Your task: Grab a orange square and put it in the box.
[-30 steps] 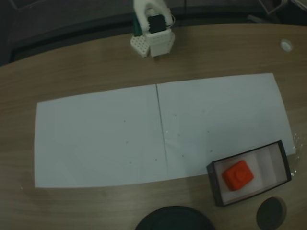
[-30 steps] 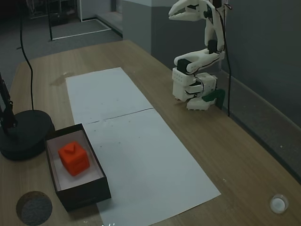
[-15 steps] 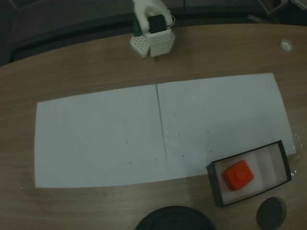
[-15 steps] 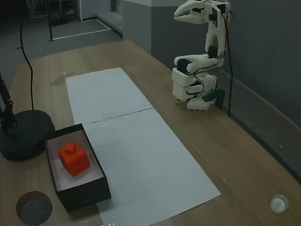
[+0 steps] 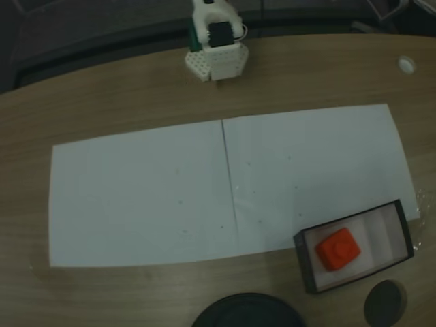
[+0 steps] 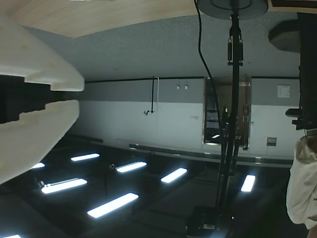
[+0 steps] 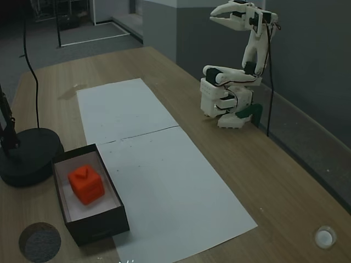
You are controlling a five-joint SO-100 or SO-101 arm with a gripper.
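Folding back high over its base at the table's far edge, gripper (image 7: 215, 15) hanging empty with jaws slightly parted, while the orange square (image 7: 86, 184) is sitting inside the box (image 7: 98, 226), well apart.

Arm (image 5: 216, 41) cut off by the top edge in a fixed view; upper links not seen there.

Large black disc (image 5: 246, 311), at 6 o'clock, cut by the bottom edge. Smaller round disc (image 5: 385, 302), at 5 o'clock, clipped at the bottom.

Wrist view: the claw's white fingers (image 6: 34, 129) enter at 9 o'clock, roots off the left edge. A pale cloth-like shape (image 6: 303, 188) at 4 o'clock is cut by the right edge; cannot tell what it is.

Small white round object (image 7: 325, 237) on the tabletop (image 7: 285, 181): too small to identify.
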